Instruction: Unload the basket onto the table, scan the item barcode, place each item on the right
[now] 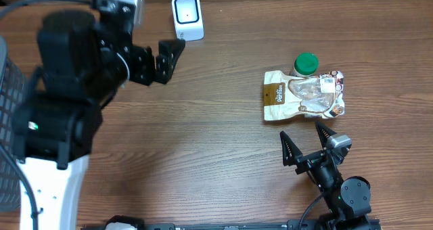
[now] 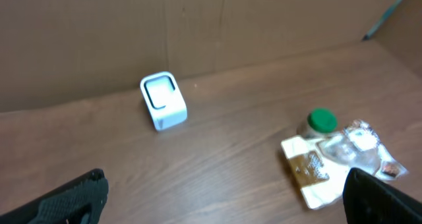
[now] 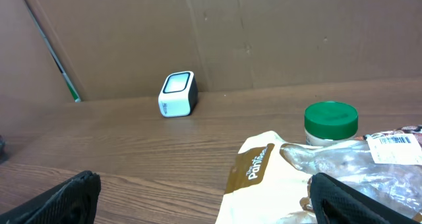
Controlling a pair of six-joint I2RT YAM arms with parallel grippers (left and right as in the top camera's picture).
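Overhead: your right gripper (image 1: 302,132), jaws apart, hovers just beside the snack bag (image 1: 303,98). The green-lidded jar (image 1: 306,63) crowds it and could topple if nudged.

Left wrist: the left gripper (image 2: 224,178) is wide open, holding nothing, with the scanner (image 2: 163,100) well apart.

Right wrist: crinkled film may warp the barcode label (image 3: 393,140).

Wood-grain table (image 1: 216,142), plain brown cardboard wall (image 3: 297,33) behind it — dark mesh basket (image 1: 5,88) at left edge
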